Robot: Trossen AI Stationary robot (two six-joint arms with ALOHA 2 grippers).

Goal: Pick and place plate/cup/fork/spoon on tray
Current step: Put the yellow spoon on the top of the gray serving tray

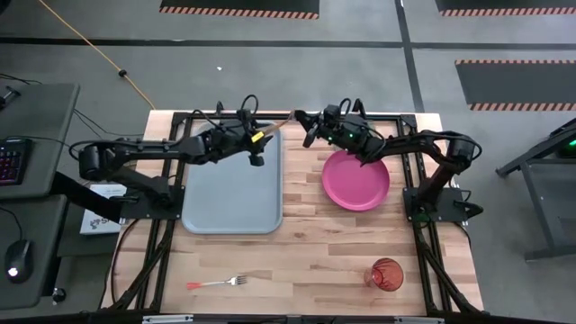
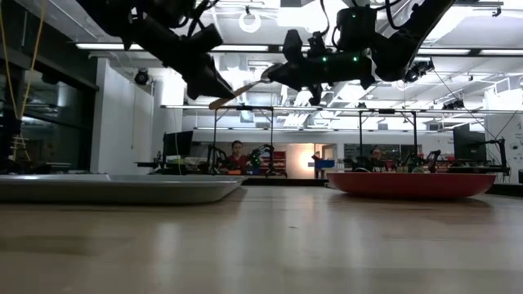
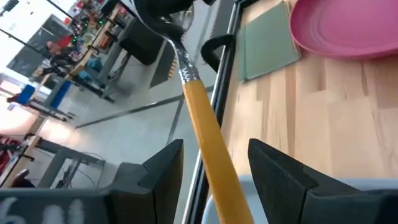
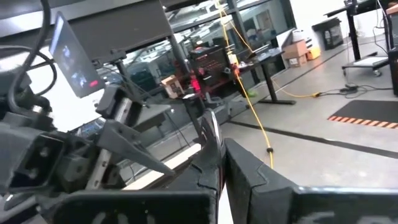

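Nearest the camera, at the desk's (image 1: 306, 238) near edge, lay the fork (image 1: 219, 283) to the left and the cup (image 1: 386, 273) to the right, both off the tray (image 1: 232, 193). Above the far rim of the tray, the spoon (image 1: 273, 129) was held tilted in mid-air between both arms, apparently for a handover: the right claw (image 1: 303, 119), shut tight, gripped its metal bowl end, while the left claw (image 1: 257, 137) stood with its fingers (image 3: 158, 169) part open on either side of the orange-tan handle, not visibly pressing it. To the right of the tray, the plate (image 1: 355, 180) rested on the desk, partly beneath the right arm. A flat green rectangle (image 3: 268, 42) lay just beside the plate. Nothing obstructed the tray's bare surface.
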